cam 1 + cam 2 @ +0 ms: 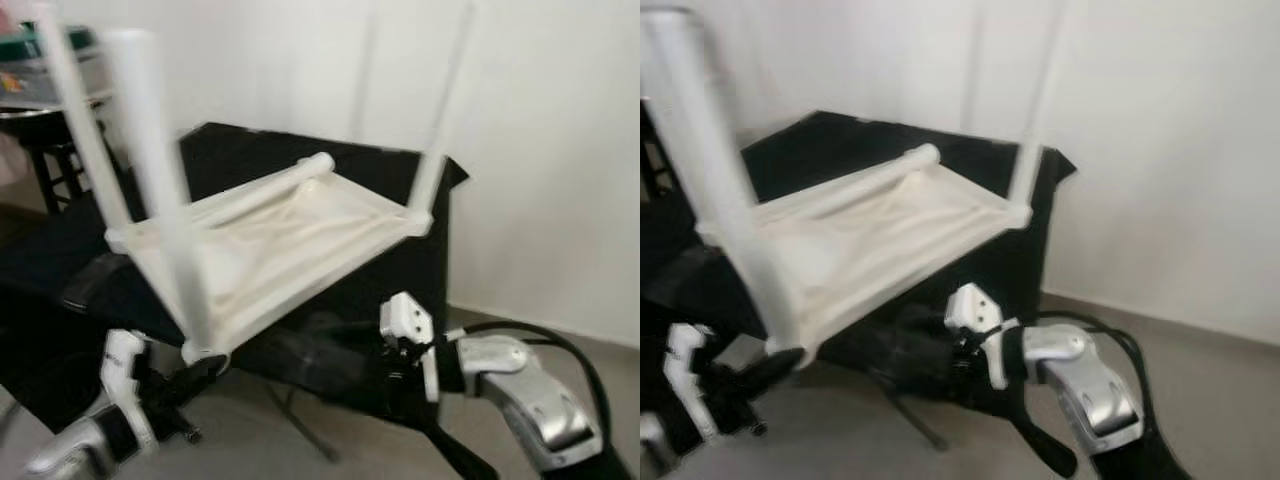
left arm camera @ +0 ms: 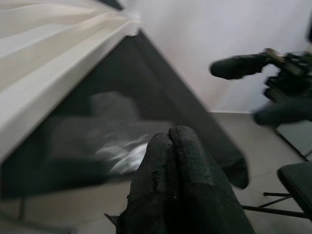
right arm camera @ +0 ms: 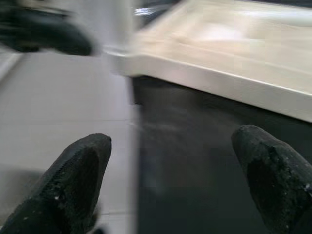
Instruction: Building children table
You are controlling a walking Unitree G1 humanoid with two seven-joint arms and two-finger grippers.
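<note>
Left gripper (image 2: 178, 161): fingers pressed together, nothing between them; held low, just below the near corner of the children table, under the near-left leg's base.
Right gripper (image 3: 178, 180): fingers spread wide apart, empty; held low in front of the black-covered bench, aimed at its dark front drape beneath the table frame's near edge.
Children table (image 1: 275, 235): white; upside down on the bench, top face down, near corner overhanging the bench's front edge; slightly tilted; views blurred.
Legs: near-left leg (image 1: 165, 195) upright at the overhanging near corner; another (image 1: 85, 130) at the left corner; a third (image 1: 440, 130) at the right corner; the fourth lies flat along the frame's far edge.
Bench (image 1: 410, 170): draped in black cloth; stands near the white wall; folding stand visible under it.
Surroundings: grey floor (image 1: 260, 430); a dark stool (image 1: 55, 165) and cluttered surface by the bench's far-left corner.
Step in hand: judged late assembly; three legs upright, the fourth not yet, both grippers off the table at its near edge.
Next move calls for: probably gripping the fourth leg; opening the left fingers first; setting it upright at the far corner without catching the cloth.
</note>
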